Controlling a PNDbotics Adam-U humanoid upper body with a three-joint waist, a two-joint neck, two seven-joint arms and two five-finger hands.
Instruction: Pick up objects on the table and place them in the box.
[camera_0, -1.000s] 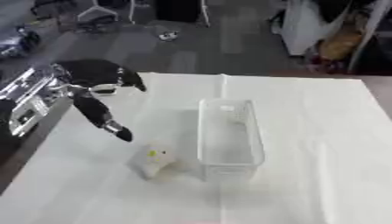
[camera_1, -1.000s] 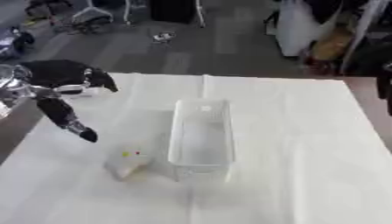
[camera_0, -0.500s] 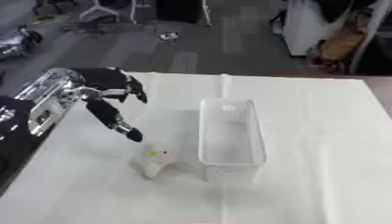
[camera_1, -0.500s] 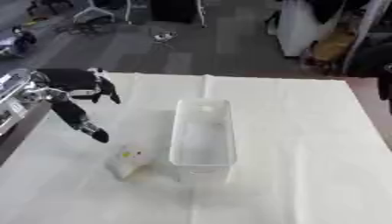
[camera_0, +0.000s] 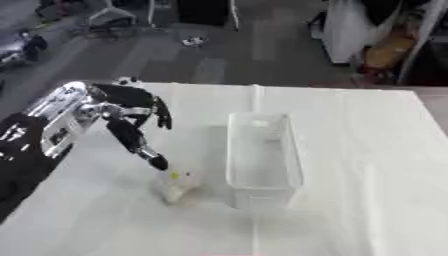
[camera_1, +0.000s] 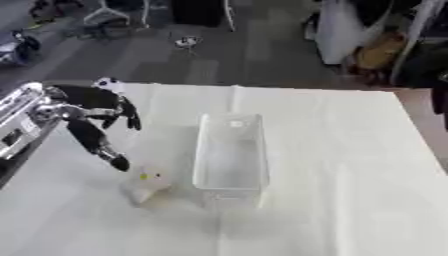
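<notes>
A: Status? We're seeing the left hand (camera_0: 131, 117) closing in on the pale object (camera_0: 178, 184) just left of the box (camera_0: 261, 156) on the bench (camera_0: 367, 165).

B: Fingers spread, holding nothing; thumb tip nearly touching. Box looks empty, so we're judging grasp next.

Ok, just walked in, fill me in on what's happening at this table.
The left robot hand hangs over the white-covered table, fingers spread and open, one long finger reaching down toward a small pale object with a yellow spot. It holds nothing. The object lies on the table just left of the clear box, which looks empty. The right robot hand is barely in view at the far right edge.
</notes>
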